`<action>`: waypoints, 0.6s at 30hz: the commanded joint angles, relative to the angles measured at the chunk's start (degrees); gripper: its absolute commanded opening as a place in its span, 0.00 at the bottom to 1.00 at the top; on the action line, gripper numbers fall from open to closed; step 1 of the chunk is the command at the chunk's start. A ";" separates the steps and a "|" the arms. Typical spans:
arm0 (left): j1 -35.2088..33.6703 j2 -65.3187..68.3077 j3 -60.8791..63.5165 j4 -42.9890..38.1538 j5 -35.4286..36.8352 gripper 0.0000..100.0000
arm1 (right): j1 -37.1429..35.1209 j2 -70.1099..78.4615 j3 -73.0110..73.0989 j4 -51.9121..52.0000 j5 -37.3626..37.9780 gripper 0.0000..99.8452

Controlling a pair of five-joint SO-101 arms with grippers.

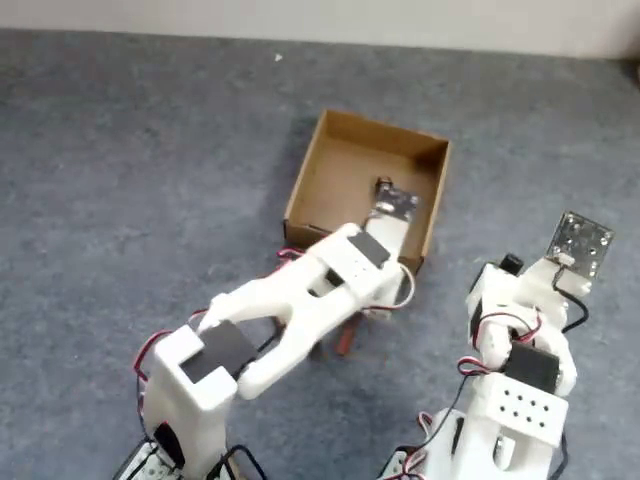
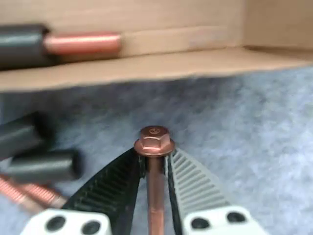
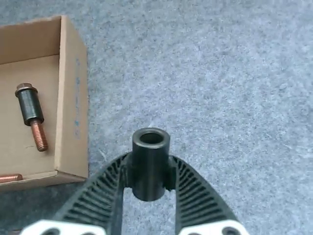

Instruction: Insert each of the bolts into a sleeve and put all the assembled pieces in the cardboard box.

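Lit evenly and fairly brightly, seemingly from overhead. Shadowed softly on the carpet (image 1: 120,150) beneath the left arm (image 1: 300,295) and inside the cardboard box (image 1: 306,180). Glinting faintly on the bolt (image 2: 154,142) head and the sleeve (image 3: 150,156) rim.

Both arms are white moulded shells with black servo blocks (image 1: 222,352) set in. The left arm (image 1: 300,300), nearest the cardboard box (image 1: 300,190), has red, black and white cables (image 1: 288,256) at its joints; the right arm (image 1: 520,380), farther from the box, has similar wiring (image 1: 478,335) and a panel of small round holes (image 1: 522,405). Left end effector (image 2: 155,159): one black ribbed finger (image 2: 115,181), one grey (image 2: 193,181), on white bases with dark screw holes (image 2: 73,225); right end effector (image 3: 149,169): both ribbed fingers (image 3: 102,191) black.
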State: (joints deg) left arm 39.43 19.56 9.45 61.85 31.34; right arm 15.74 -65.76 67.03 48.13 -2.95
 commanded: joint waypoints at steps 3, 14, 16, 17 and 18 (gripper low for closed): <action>-0.92 -14.02 2.15 3.16 -7.12 0.00 | 0.40 -1.54 -0.84 -1.63 0.88 0.01; -3.12 -39.52 16.48 1.67 -16.97 0.00 | -10.24 -1.54 -1.19 2.07 4.22 0.01; -5.76 -44.70 19.91 -1.49 -16.97 0.00 | -12.79 -1.54 -1.27 2.77 4.40 0.01; -7.34 -47.43 21.93 -3.25 -16.97 0.00 | -14.11 -1.54 -1.27 2.77 4.48 0.01; -8.84 -50.33 24.13 -5.10 -17.05 0.00 | -15.60 -1.54 -1.27 2.77 4.57 0.01</action>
State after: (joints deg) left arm 35.91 -19.12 28.79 62.73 15.60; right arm 4.04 -65.76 67.03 50.68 0.66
